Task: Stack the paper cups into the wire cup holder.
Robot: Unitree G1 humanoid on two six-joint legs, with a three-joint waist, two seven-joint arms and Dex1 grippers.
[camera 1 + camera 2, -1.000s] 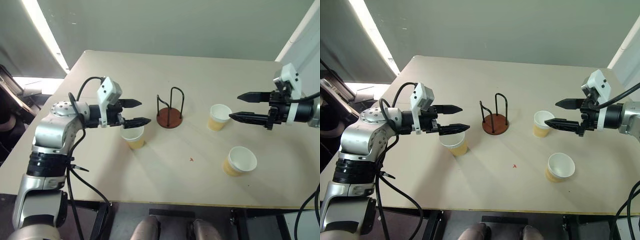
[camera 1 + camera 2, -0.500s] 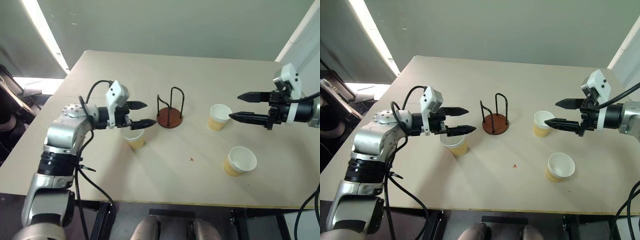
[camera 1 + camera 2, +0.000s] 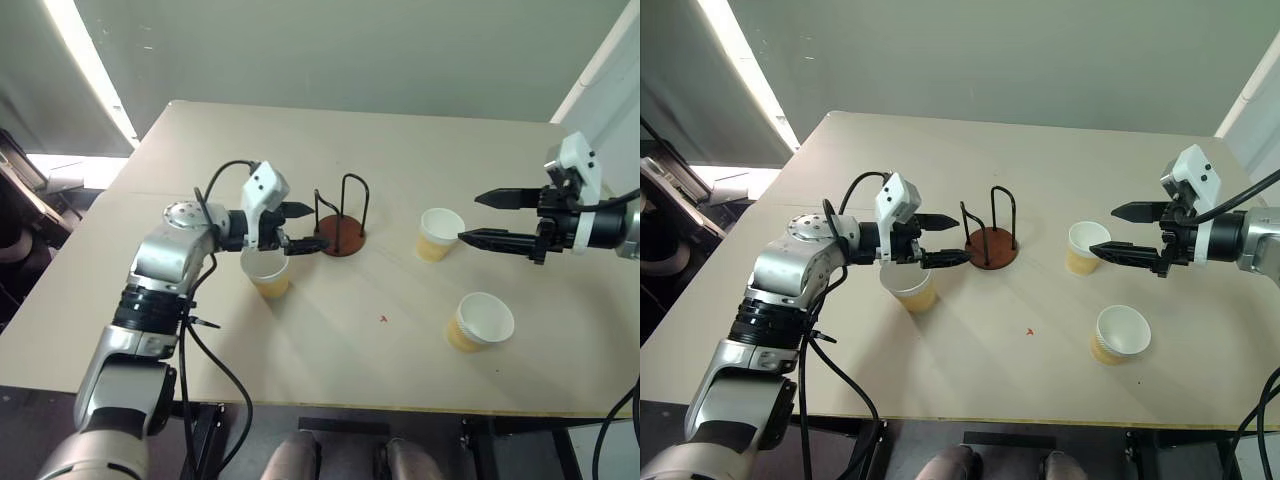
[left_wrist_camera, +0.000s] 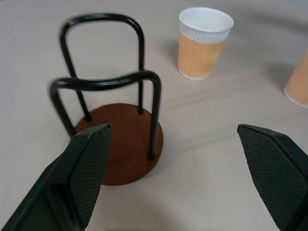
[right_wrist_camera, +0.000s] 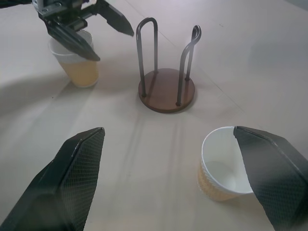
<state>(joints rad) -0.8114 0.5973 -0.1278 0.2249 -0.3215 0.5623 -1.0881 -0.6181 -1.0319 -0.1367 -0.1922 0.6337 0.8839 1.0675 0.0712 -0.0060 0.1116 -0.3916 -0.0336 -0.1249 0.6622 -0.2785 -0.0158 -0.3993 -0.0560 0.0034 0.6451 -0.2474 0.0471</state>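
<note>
Three tan paper cups stand upright on the table: one (image 3: pixel 265 272) left of the wire cup holder (image 3: pixel 340 225), one (image 3: pixel 438 233) to its right, one (image 3: pixel 480 321) nearer the front right. My left gripper (image 3: pixel 318 227) is open, hovering over the left cup's far rim, its tips close beside the holder's brown base. In the left wrist view the holder (image 4: pixel 113 120) stands empty just ahead of the fingers (image 4: pixel 82 168). My right gripper (image 3: pixel 470 218) is open, held level just right of the middle cup (image 5: pixel 226 168), with nothing between its fingers.
The beige table (image 3: pixel 330 340) has its front edge close below the front-right cup. A small red mark (image 3: pixel 383 319) lies on the tabletop. The table's left edge borders a dark gap with equipment (image 3: pixel 25 190).
My left gripper has moved to the right and a little down, from with its fingers over the left cup's far rim to further past it, its tips now beside the holder. The right arm and all cups stayed put.
</note>
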